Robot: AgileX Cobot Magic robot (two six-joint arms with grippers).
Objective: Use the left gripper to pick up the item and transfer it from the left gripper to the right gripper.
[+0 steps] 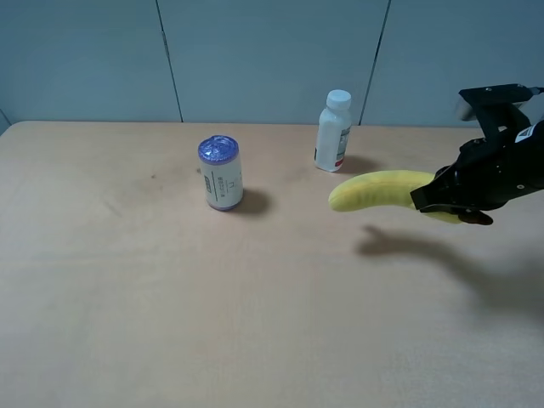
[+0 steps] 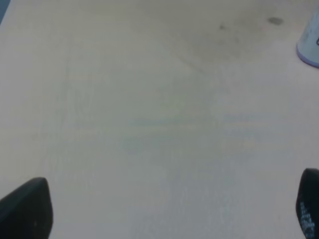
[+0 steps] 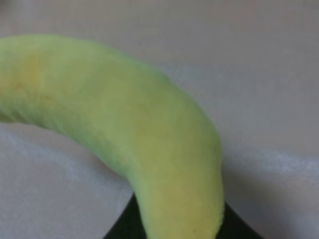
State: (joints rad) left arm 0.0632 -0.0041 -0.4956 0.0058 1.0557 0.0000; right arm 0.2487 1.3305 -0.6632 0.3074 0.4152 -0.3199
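Surface (image 1: 170, 323) is showing pale tan and matte, with faint dark smudges near its middle. Wall behind is standing blue-grey, split by thin dark seams.

Exterior high view is taking in the whole spread. Purple-lidded white can (image 1: 220, 174) is standing upright left of centre. White bottle (image 1: 332, 132) with a red label is standing upright nearer the wall, well apart from the can. Right pincer (image 1: 438, 202) is reaching in from the right edge, clenched around the middle of the plush banana (image 1: 378, 189). Banana is hanging clear above the surface, lying roughly level, one end pointing toward the can and its shadow (image 1: 399, 245) falling on the surface below. Left arm is not appearing in this view.

Left wrist view is giving what that one lacks: left pincer (image 2: 167, 214) is standing released, its two dark fingertips (image 2: 25, 209) spread wide with only bare surface between them. Base of the can (image 2: 310, 45) is peeking in at one corner.

Right wrist view is filling up with yellow plush (image 3: 149, 139), blurred, with black fingers (image 3: 124, 226) pressing its sides.

Writing: print on the can's label and on the bottle's label is staying too small to read.
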